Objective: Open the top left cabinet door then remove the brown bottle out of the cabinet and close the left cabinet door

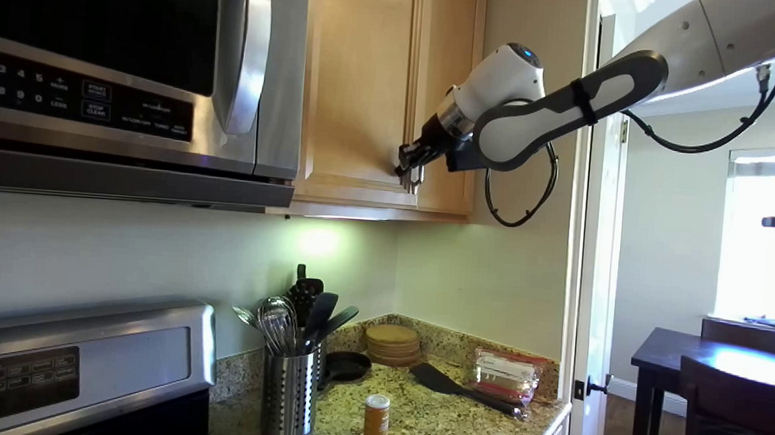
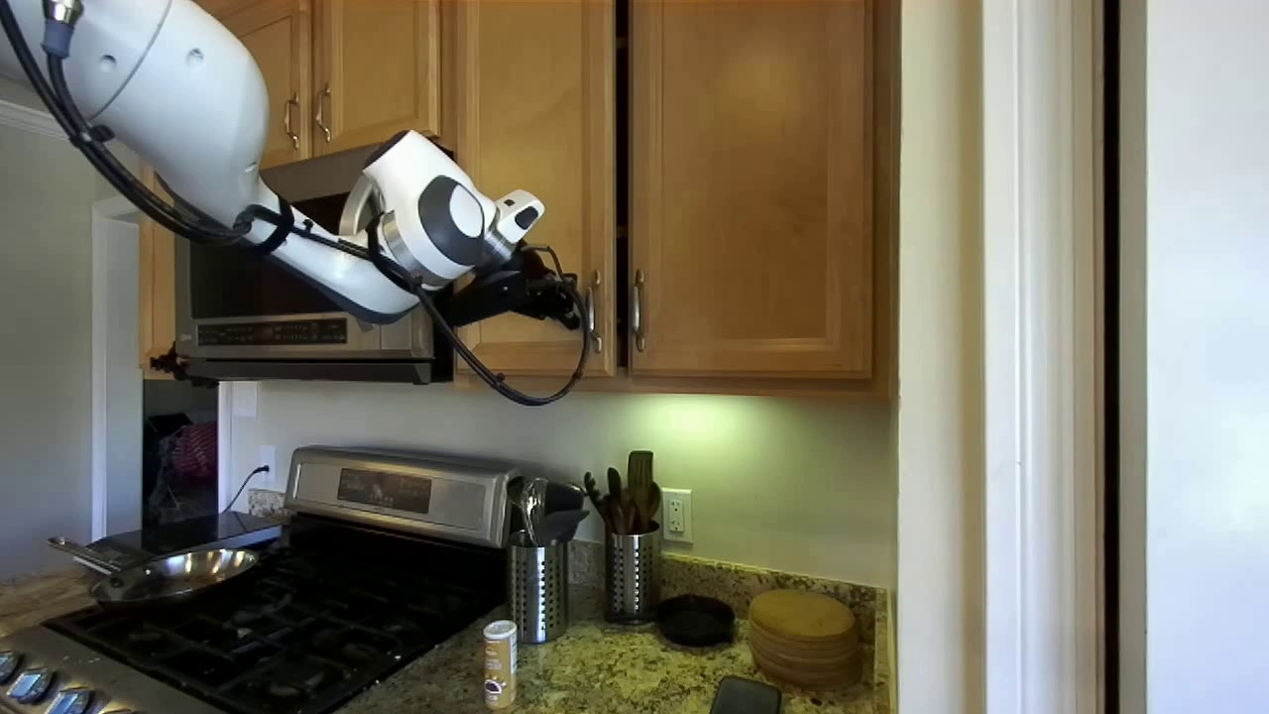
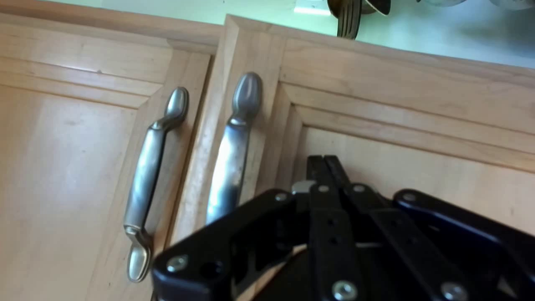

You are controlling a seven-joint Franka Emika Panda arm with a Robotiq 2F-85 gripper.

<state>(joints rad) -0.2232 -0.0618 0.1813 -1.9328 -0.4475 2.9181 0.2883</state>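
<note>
The top left cabinet door [image 1: 359,79] is honey wood and stands slightly ajar; a dark gap shows beside it in an exterior view [image 2: 535,129]. Its silver bar handle [image 3: 232,150] is near its free edge. My gripper [image 3: 322,159] is shut and empty, fingertips together at the door's panel beside the handle, not around it. I cannot tell whether they touch the wood. The gripper also shows in both exterior views [image 1: 402,169] [image 2: 573,319]. The brown bottle [image 1: 376,432], with a pale cap, stands upright on the counter below [image 2: 500,669]. The cabinet [image 2: 753,387] interior is mostly hidden.
The matching right door [image 2: 753,178] is beside it, with its own handle [image 3: 152,179]. A steel microwave [image 1: 281,73] adjoins the cabinet. Below are steel utensil holders [image 1: 289,402], round wooden pieces [image 1: 392,344], a black pan [image 2: 696,620] and the stove [image 2: 297,605].
</note>
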